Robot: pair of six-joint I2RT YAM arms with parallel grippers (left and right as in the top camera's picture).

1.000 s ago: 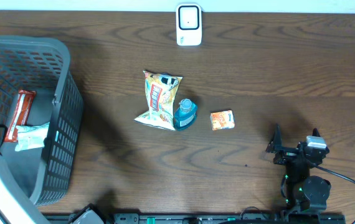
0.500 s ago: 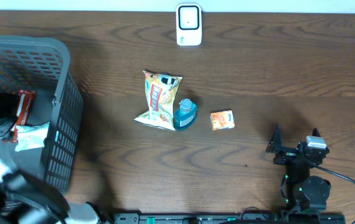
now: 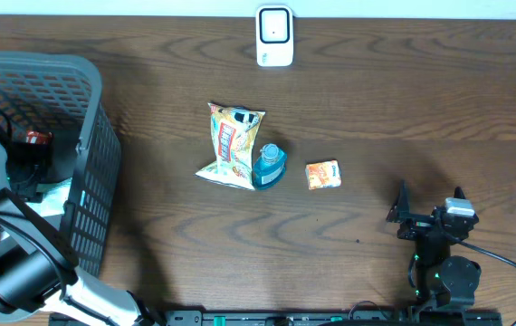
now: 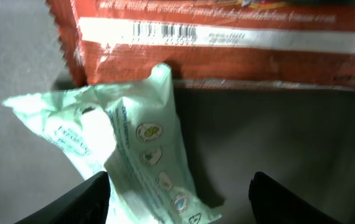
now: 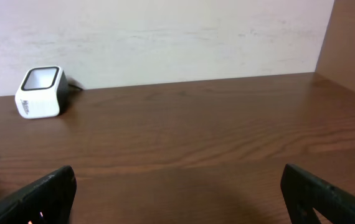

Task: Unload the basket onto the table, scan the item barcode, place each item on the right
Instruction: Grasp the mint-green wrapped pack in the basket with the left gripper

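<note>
Overhead: the left arm (image 3: 9, 263) reaches into the grey basket (image 3: 90, 136) at the table's left edge; chip bag (image 3: 229, 145), blue bottle (image 3: 270, 166) and orange packet (image 3: 323, 175) lie mid-table, open wood around them; the scanner (image 3: 274, 36) stands at the far edge.
Left wrist: the left gripper (image 4: 179, 180) is spread above a pale green packet (image 4: 121, 143), pinching nothing; the red packet (image 4: 227, 43), barcode up, touches it.
Right wrist: the right gripper (image 5: 179, 171) is spread wide, well above the wood.

Dark wood-grain table (image 3: 376, 109), even diffuse light, soft shadows. Pale off-white wall (image 5: 165, 37) runs along the far edge. Brown side panel (image 5: 352, 37) meets it far right.
</note>
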